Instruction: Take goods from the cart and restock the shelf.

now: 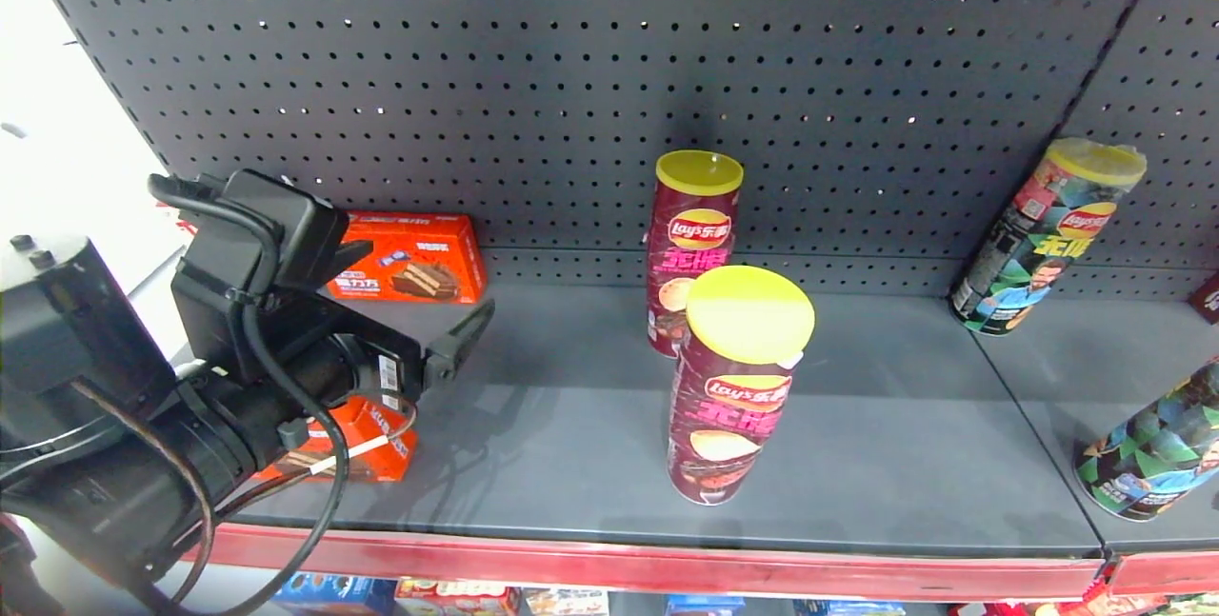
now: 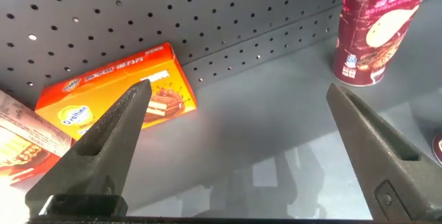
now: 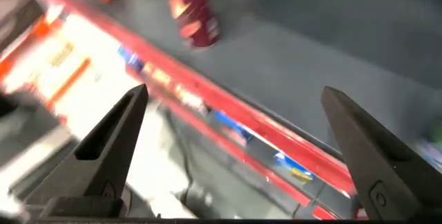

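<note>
Two orange snack boxes lie on the grey shelf: one at the back left, one at the front left, partly under my left arm. My left gripper hovers open and empty between them, over the shelf's left end. In the left wrist view the left gripper stands wide open, with the back box beyond one finger and a maroon chip can farther off. My right gripper is open and empty, off the shelf's red front edge.
Two maroon chip cans with yellow lids stand mid-shelf, one at the back and one nearer the front. Dark patterned cans stand on the right-hand section. A pegboard wall closes the back. Bare shelf lies between the boxes and the cans.
</note>
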`<state>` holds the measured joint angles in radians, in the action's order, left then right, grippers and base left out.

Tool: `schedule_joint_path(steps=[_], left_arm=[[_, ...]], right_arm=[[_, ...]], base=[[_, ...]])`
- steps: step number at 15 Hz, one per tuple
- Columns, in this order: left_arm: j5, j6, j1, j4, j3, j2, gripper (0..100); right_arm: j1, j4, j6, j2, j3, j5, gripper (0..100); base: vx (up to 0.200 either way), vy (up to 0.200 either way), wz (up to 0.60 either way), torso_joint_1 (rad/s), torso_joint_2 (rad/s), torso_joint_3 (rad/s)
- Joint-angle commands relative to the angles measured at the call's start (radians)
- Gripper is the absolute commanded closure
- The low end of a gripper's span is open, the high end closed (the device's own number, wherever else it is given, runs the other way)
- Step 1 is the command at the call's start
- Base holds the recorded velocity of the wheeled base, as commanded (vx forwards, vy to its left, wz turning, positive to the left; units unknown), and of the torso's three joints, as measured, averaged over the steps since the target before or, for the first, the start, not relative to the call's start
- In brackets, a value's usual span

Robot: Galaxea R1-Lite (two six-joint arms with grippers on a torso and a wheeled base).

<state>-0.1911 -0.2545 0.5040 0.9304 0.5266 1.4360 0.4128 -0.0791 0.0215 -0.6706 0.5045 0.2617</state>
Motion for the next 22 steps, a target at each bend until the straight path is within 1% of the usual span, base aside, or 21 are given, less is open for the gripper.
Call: schedule_joint_path(steps=[1, 4, 5, 6, 7, 8, 12, 16, 22], left_arm=[[-0.001, 0.000, -0.001, 0.001, -0.005, 0.004, 0], [0.001, 0.000, -0.004, 0.001, -0.005, 0.006, 0], [0.001, -0.002, -0.004, -0.001, -0.005, 0.006, 0], [0.001, -0.002, -0.004, -0.001, -0.005, 0.006, 0], [0.001, -0.002, -0.005, -0.001, 0.001, 0.008, 0], [0.001, -0.002, -0.013, -0.002, 0.000, 0.008, 0], [0.001, -0.003, -0.019, -0.005, 0.009, 0.020, 0], [0.002, -0.008, -0.019, -0.007, 0.007, 0.026, 0], [0.004, -0.009, -0.016, -0.009, 0.007, 0.026, 0]], right_arm=[[0.080, 0.029, 0.038, -0.162, -0.004, -0.024, 0], [0.172, 0.036, 0.044, -0.279, 0.014, -0.179, 0], [0.184, 0.061, 0.044, -0.322, 0.023, -0.219, 0], [0.193, 0.082, 0.044, -0.340, 0.026, -0.231, 0], [0.210, 0.137, 0.044, -0.402, 0.035, -0.262, 0], [0.222, 0.162, 0.046, -0.460, 0.069, -0.302, 0], [0.230, 0.157, 0.044, -0.590, 0.161, -0.315, 0], [0.253, 0.159, 0.046, -0.682, 0.221, -0.337, 0], [0.256, 0.162, 0.048, -0.782, 0.295, -0.340, 0]], base=[[0.000, 0.000, 0.00, 0.000, 0.00, 0.000], [0.000, 0.000, 0.00, 0.000, 0.00, 0.000], [0.000, 0.000, 0.00, 0.000, 0.00, 0.000], [0.000, 0.000, 0.00, 0.000, 0.00, 0.000], [0.000, 0.000, 0.00, 0.000, 0.00, 0.000], [0.000, 0.000, 0.00, 0.000, 0.00, 0.000], [0.000, 0.000, 0.00, 0.000, 0.00, 0.000], [0.000, 0.000, 0.00, 0.000, 0.00, 0.000], [0.000, 0.000, 0.00, 0.000, 0.00, 0.000]])
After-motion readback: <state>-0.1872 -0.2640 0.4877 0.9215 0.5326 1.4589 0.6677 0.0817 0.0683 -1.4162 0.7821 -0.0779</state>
